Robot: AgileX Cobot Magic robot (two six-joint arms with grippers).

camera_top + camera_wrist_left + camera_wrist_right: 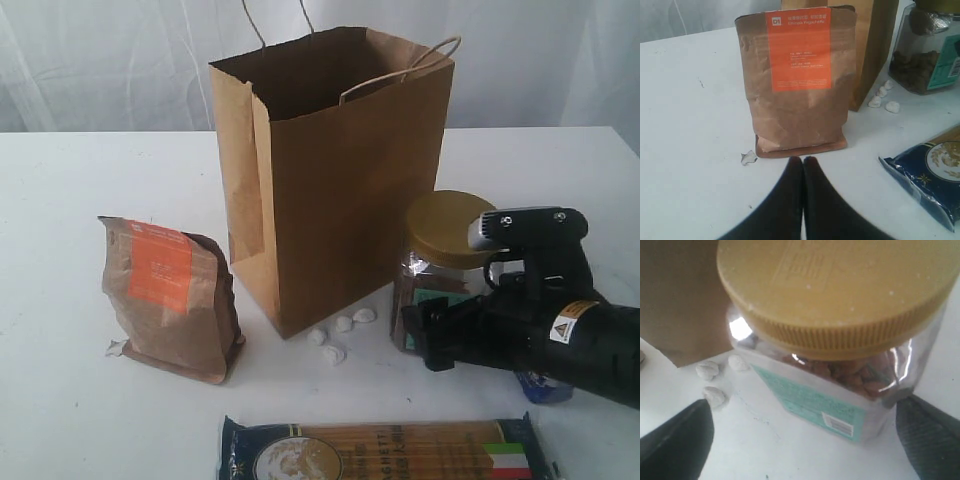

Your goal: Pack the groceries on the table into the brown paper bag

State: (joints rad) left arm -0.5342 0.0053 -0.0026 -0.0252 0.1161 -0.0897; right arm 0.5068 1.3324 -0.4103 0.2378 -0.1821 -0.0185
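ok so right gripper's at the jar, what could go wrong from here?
1. The right gripper is open around the jar, whose clear wall looks glossy: the hold may slip.
2. The jar stands close beside the brown paper bag; swinging it up could catch the rim and tip the bag.

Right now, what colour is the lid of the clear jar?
Gold lid; best in right wrist view.
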